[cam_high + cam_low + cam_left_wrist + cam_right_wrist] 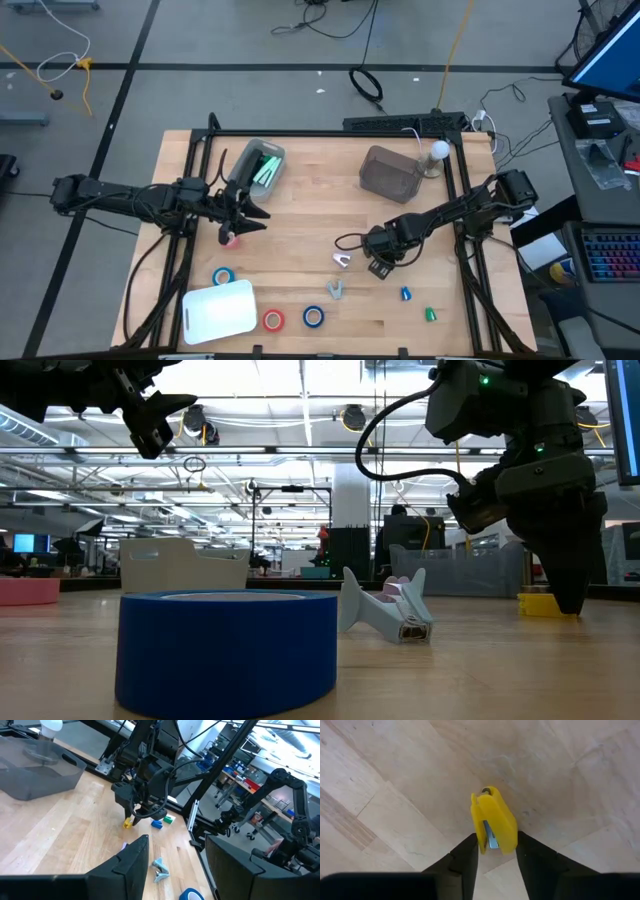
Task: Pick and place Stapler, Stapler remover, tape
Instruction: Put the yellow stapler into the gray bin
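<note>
- Stapler [493, 820]: small, yellow, lying on the desk toward its right edge.
- I see my right gripper [493, 852] part-open, fingers [466, 851] straddling it, barely touching.
- Left gripper [175, 857]: spread, empty.

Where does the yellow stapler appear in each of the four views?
Right wrist view: the stapler is at the centre.
Left wrist view: near the centre, under the right tool.
Low view: at the right, low, beside that tool.
High view: not visible; the tool covers it.
Shared landmark: the right tool.
</note>
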